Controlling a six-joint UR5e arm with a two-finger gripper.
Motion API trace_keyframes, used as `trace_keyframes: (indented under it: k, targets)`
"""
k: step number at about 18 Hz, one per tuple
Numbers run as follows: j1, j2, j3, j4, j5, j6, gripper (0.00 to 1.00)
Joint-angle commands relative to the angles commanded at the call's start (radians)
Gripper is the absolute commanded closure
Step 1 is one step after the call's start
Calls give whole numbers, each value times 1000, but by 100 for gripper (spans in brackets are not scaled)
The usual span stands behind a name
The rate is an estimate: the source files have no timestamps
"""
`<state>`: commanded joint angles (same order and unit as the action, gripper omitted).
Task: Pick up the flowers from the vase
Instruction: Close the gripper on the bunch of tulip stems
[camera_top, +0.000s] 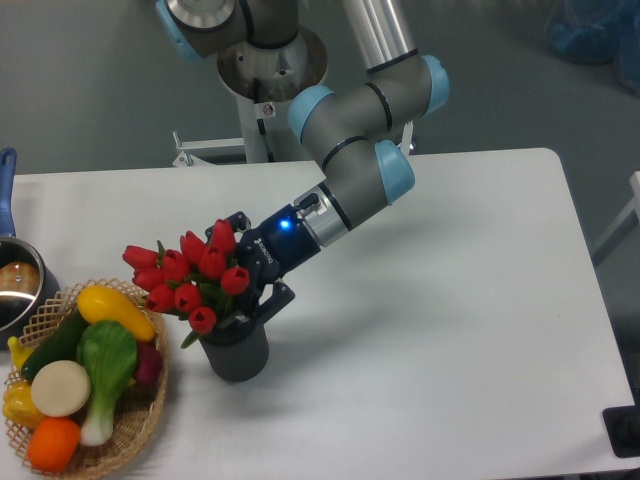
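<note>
The flowers (190, 275), a bunch of red tulip buds with green leaves, stand in the dark grey vase (236, 352) and lean left toward the basket. My gripper (246, 272) reaches in from the right, just above the vase's mouth. Its dark fingers stand apart, one behind the top buds (236, 219) and one low by the vase rim (272, 298), so they straddle the right side of the bunch. The jaws look open, and the stems between them are hidden by buds and leaves.
A wicker basket (140, 425) of colourful vegetables sits at the front left, close to the vase. A metal pot (18, 285) with a blue handle stands at the left edge. The arm's base (270, 70) rises behind the table.
</note>
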<state>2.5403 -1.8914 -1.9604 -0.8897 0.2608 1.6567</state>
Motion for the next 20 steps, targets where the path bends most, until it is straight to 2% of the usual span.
trace_keyframes:
  k: [6,9,20]
  targets:
    - [6,0,2,0,-34,-11,0]
    - [11,0,2,0,-34,-44,0]
    - [5,-9,8,8,-28,-37,0]
